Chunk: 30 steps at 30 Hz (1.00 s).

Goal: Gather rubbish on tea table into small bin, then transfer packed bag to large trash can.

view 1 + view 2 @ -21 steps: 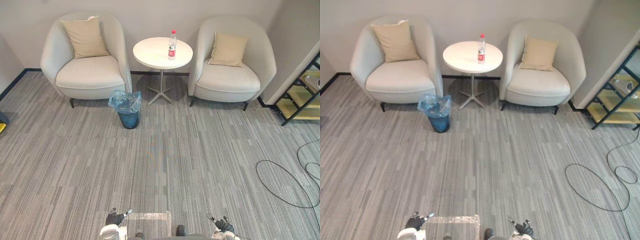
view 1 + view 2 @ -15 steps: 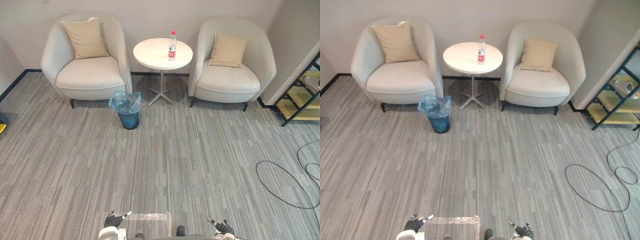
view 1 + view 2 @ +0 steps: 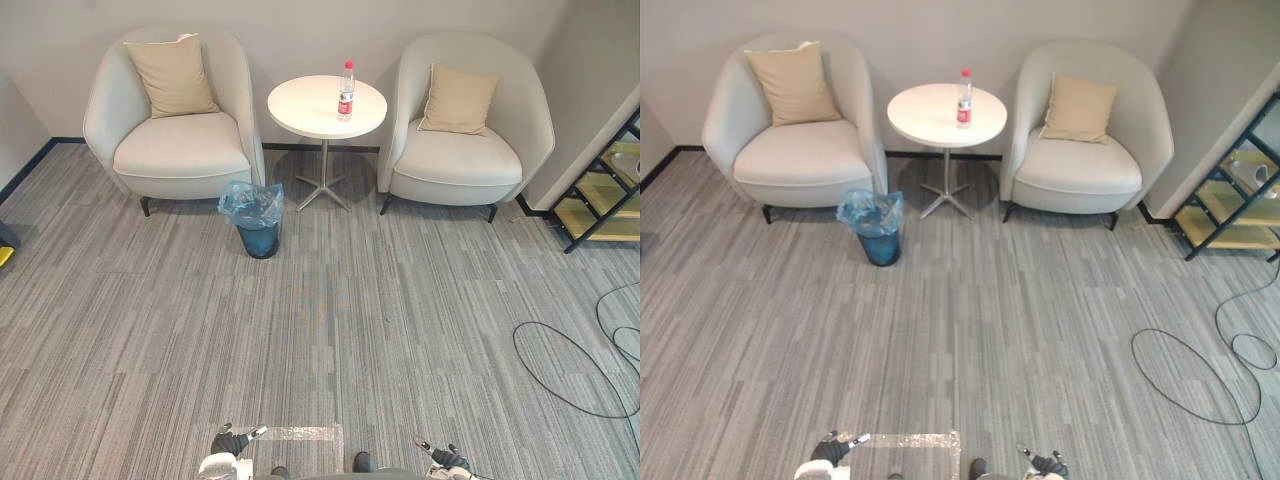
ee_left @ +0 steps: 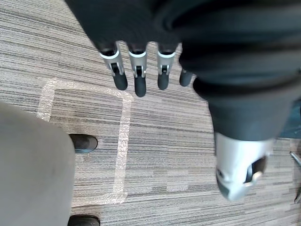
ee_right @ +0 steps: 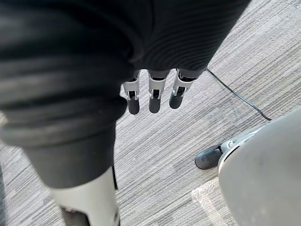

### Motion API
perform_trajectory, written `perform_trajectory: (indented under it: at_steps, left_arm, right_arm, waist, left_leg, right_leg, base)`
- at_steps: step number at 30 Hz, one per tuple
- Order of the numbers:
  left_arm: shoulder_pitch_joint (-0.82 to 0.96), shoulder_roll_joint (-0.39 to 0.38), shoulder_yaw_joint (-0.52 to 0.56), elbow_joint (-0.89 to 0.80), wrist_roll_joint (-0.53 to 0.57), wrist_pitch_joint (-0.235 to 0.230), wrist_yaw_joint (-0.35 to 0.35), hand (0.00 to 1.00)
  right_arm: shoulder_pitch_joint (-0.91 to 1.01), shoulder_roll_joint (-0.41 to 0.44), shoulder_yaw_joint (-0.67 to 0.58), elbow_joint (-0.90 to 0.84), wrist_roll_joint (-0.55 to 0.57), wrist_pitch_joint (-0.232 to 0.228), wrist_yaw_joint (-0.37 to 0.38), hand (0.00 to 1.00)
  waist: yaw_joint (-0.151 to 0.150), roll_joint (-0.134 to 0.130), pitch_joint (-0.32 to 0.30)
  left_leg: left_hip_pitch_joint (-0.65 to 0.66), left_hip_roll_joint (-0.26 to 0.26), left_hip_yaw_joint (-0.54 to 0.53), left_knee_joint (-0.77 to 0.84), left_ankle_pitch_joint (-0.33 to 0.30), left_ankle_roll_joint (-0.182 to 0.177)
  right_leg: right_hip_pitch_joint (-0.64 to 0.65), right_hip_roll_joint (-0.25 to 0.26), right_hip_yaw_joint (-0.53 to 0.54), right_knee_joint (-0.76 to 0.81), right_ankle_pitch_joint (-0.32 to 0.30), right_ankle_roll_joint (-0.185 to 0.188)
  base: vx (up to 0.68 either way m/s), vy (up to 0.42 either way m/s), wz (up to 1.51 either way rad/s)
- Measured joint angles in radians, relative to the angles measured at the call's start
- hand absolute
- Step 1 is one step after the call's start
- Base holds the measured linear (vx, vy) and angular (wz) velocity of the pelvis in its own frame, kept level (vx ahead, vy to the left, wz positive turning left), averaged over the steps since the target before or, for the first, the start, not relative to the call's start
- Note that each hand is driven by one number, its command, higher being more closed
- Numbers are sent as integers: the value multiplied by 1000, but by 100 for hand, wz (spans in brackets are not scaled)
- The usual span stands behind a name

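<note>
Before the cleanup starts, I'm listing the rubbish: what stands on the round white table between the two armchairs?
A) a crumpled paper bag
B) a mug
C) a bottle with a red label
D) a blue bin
C: a clear bottle with a red cap and red label stands upright on the table, toward its right side.

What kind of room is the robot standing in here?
Probably a lounge or waiting corner, perhaps in an office: one cushioned armchair and a second armchair flank a small round white table, a bag-lined small bin stands on the floor nearby, and grey carpet tiles cover the floor.
</note>
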Motion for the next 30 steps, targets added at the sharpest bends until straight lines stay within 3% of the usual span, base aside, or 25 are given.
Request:
perform_trajectory:
  at_steps: [12, 14, 18, 20, 22, 23, 24, 27, 29, 30]
  left_arm:
    - [-12, 0, -8, 13, 4, 5, -21, 0]
    - [-24, -1, -7, 9, 11, 6, -21, 0]
    - [-24, -13, 1, -21, 15, 7, -21, 0]
    - [-24, -10, 24, -65, 17, 9, -26, 0]
    - [-19, -23, 44, -110, 16, 7, -26, 0]
    - [-18, -27, 44, -112, 16, 6, -26, 0]
    - [-17, -32, 43, -112, 16, 6, -25, 0]
    - [-16, -34, 41, -119, 16, 5, -26, 0]
    - [-21, -36, 32, -110, 16, 5, -26, 0]
    - [-21, -37, 24, -97, 15, 5, -27, 0]
  right_arm:
    - [-4, 1, 4, -1, 2, 1, 7, 0]
    - [-6, 1, 7, -3, 5, -2, 9, 0]
    - [11, 1, 3, -56, 8, -5, 15, 0]
    - [19, 14, 5, -81, 11, -5, 15, 0]
    - [25, 14, 15, -85, 20, -4, 15, 0]
    - [22, 9, 21, -90, 25, -3, 13, 0]
    - [20, 6, 24, -103, 25, -2, 10, 0]
    - [7, 3, 39, -111, 25, 0, 9, 0]
    - [4, -1, 41, -110, 24, 0, 8, 0]
    - [3, -11, 41, -103, 24, 0, 8, 0]
  waist:
    - [-2, 2, 1]
    - [-3, 5, 10]
    - [-1, 24, 36]
    - [0, 1, 50]
    - [23, -3, 60]
    - [24, 4, 61]
    - [22, 16, 61]
    - [26, 18, 61]
    - [29, 27, 56]
    - [34, 38, 49]
  left_leg:
    - [-15, 4, 0, 1, -1, -2]
    - [-48, 10, 0, 53, -32, -17]
    - [-99, 51, 14, 234, -126, -46]
    - [-184, 53, 72, 439, -127, -52]
    - [-297, 82, 127, 708, -94, -50]
    - [-320, 89, 142, 757, -118, -37]
    - [-348, 91, 169, 760, -157, -22]
    - [-383, 61, 211, 578, -162, -15]
    - [-381, 19, 199, 317, -71, -25]
    - [-377, 11, 173, 264, 19, -11]
  right_leg:
    - [-7, 3, -4, 4, -7, -2]
    - [-15, 9, -15, 15, -31, -8]
    - [-48, 25, -18, 152, -135, -30]
    - [-65, 9, -18, 211, -182, -39]
    - [-50, 0, 7, 261, -227, -54]
    - [-40, -5, 13, 264, -239, -57]
    - [-27, -13, 34, 262, -251, -57]
    - [-21, -45, 90, 242, -258, -49]
    - [-8, -63, 128, 213, -274, -22]
    - [-5, -64, 146, 200, -285, -4]
  base:
    - [0, -1, 0]
    - [-12, -30, 6]
    - [27, -23, 3]
    - [44, -76, 12]
    - [114, -84, -20]
    - [167, -12, -28]
    - [206, 26, -28]
    - [290, 123, -53]
    - [306, 210, -61]
    - [405, 287, -67]
